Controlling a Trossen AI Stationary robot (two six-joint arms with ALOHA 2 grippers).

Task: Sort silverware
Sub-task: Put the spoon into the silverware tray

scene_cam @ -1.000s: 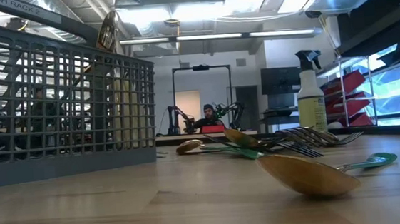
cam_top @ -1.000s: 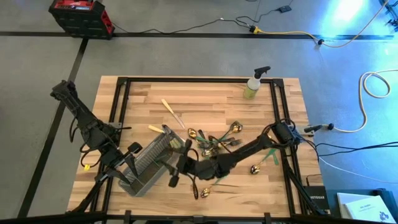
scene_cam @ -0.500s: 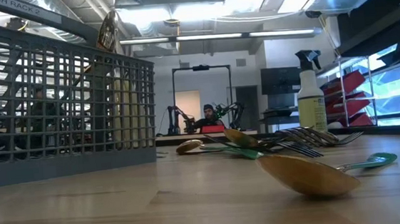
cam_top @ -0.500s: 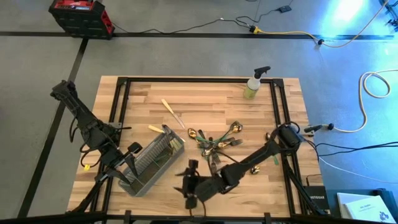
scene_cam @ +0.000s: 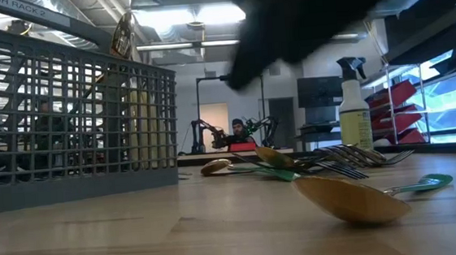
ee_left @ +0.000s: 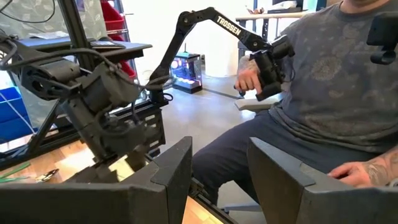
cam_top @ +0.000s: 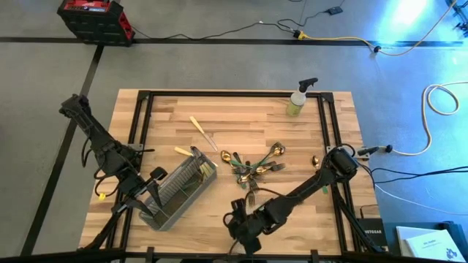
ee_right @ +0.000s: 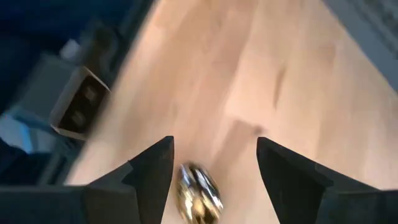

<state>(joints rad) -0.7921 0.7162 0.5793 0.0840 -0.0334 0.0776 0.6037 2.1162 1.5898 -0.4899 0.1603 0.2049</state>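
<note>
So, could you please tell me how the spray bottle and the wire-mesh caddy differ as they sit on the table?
The spray bottle stands upright at the far right corner; the caddy sits skewed near the front left. The bottle is yellow-green and solid; the caddy is grey open mesh holding cutlery. Both rest on the table.

The high view looks straight down on the whole table (cam_top: 241, 117); the low view sits at tabletop height, close to the right of the caddy (scene_cam: 64, 116), facing the room. Both share the caddy and bottle (cam_top: 298, 98); the wrist views look past their own fingers.
</note>
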